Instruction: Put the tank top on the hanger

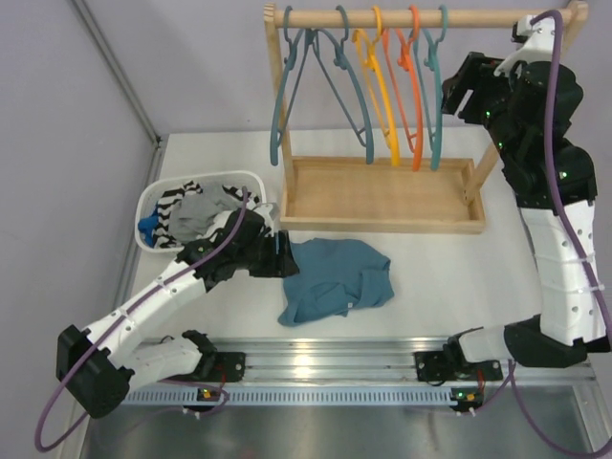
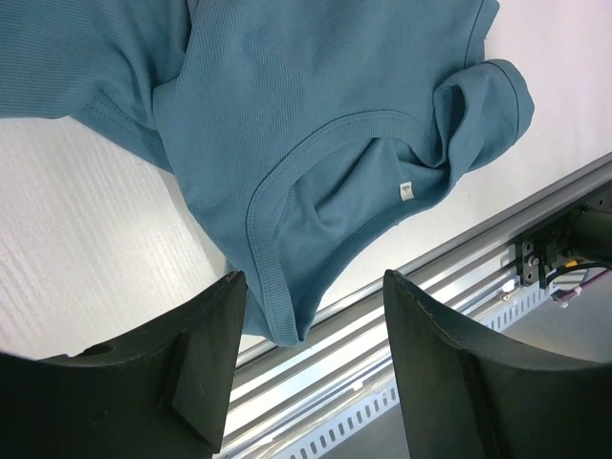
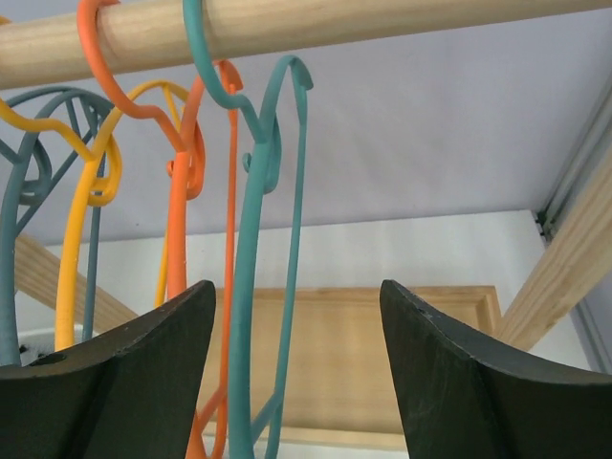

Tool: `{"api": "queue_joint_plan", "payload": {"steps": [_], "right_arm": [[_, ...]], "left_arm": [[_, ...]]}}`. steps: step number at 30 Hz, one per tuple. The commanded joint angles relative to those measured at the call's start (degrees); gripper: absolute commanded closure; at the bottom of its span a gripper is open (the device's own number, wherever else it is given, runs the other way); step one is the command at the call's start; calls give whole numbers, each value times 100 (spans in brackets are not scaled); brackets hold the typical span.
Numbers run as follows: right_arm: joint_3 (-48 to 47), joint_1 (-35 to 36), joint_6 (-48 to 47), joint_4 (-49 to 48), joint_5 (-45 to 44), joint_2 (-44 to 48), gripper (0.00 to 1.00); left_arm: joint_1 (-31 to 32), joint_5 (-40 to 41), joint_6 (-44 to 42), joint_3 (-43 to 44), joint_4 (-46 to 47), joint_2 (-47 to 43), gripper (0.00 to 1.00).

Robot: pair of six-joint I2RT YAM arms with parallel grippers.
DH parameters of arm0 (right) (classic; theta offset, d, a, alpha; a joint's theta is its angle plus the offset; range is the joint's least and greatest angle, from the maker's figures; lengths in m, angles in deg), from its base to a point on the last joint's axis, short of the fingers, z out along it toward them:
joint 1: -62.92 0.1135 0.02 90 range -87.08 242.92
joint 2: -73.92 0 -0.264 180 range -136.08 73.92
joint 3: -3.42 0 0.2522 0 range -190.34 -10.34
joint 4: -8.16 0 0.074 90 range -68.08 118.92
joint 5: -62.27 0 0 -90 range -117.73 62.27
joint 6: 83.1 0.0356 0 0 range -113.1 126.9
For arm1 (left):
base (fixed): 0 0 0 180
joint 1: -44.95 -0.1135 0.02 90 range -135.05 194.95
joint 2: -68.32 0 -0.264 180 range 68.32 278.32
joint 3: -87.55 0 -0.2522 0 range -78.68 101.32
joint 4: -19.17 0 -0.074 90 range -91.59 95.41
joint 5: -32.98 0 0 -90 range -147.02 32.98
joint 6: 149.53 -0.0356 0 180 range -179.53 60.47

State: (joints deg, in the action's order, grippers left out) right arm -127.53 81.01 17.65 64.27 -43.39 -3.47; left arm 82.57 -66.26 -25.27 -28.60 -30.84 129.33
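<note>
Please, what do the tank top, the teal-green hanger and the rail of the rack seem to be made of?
The tank top looks like soft knitted fabric, probably cotton jersey: fine ribs, stitched hems, matte folds. The hanger seems moulded plastic: thin, smooth, slightly glossy. The rail appears to be unfinished pale wood, with visible grain.

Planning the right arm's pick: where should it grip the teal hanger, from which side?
Grip the hanger just below its hook, from the right end of the rail: it hangs last there, its thin strands in line with the open right hand.
</note>
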Motion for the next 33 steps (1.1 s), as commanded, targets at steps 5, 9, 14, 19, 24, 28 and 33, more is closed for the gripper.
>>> {"api": "queue_joint_plan", "payload": {"steps": [5,9,14,19,24,28,33], "right_arm": [[-305,-279,51,-306,1135,-426,30],[-243,-297,68,-332,1144,-541,31],[-173,-297,60,-332,1074,-672,43],[-269,-297,-98,-201,1047,-822,54],[-419,-288,-239,45,916,-954,55],[-393,-297,-257,186,801,-901,55],[-288,-244,-310,274,705,-752,55]], "left_arm": [[17,-17,-130,168,4,-28,36],[17,-26,-95,98,4,-54,36],[17,9,-77,80,-40,-98,36],[17,27,-86,80,-84,-116,36],[17,62,-78,63,-93,-99,36],[17,53,-77,63,-84,-63,36],[17,36,-60,63,-66,-11,36]]}}
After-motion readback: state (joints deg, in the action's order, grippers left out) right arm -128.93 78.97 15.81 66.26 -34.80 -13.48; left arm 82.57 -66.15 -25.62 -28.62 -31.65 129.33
